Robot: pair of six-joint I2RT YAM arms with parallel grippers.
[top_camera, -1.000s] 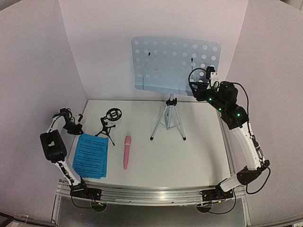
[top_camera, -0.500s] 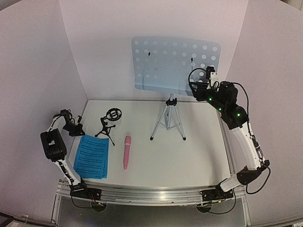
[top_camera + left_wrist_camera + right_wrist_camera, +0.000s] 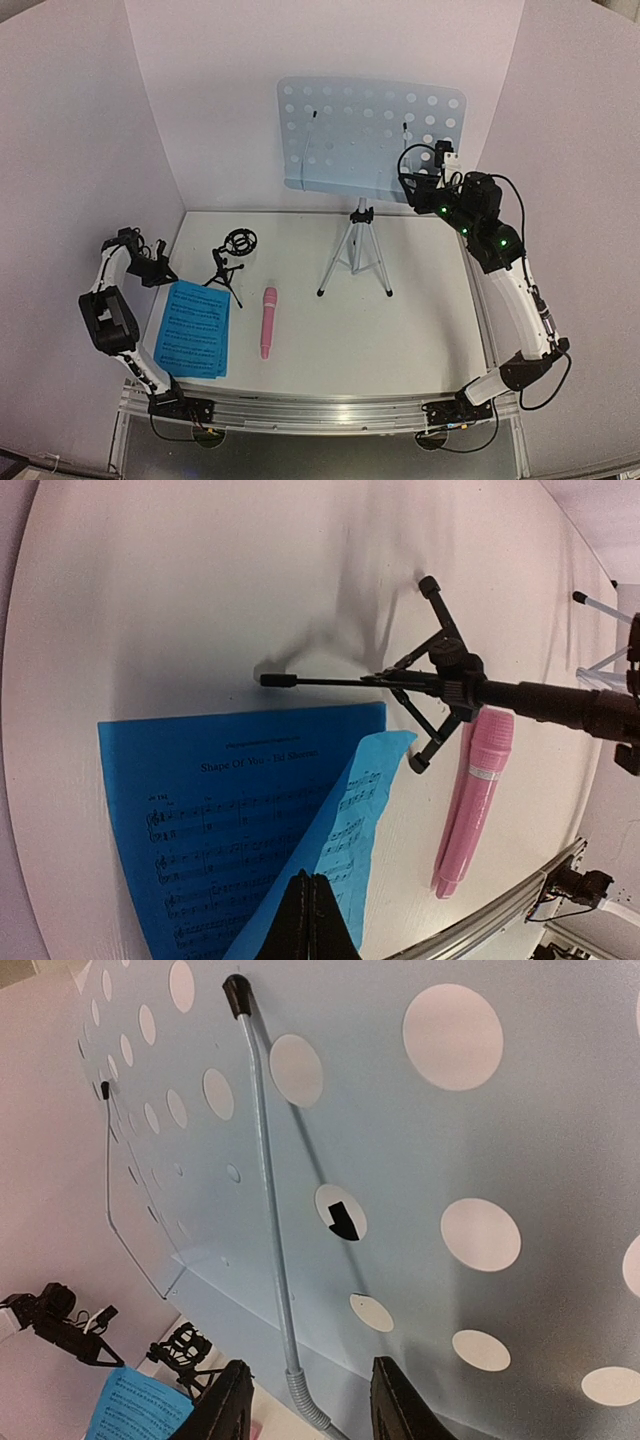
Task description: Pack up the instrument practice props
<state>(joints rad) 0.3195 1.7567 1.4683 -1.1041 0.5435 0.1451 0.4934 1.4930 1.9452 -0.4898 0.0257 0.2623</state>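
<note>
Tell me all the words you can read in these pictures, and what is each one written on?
"Shape Of You - Ed Sheeran": the title on the blue sheet-music pages; the last two words are a bit blurry.
Small line above that title: too small to read.
Print along the music staves: too small to read.
Pink microphone, mic stand, music stand: no words visible.

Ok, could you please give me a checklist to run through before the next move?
1. Left gripper shut on the top blue sheet: ok, the sheet curls up off the pile.
2. Lower blue sheet flat on the table: ok.
3. Mic stand leg clear of the raised sheet: cannot tell, they are very close.
4. Right gripper open, fingers either side of the music stand's wire arm: ok.
5. Pink microphone apart from both grippers: ok.
</note>
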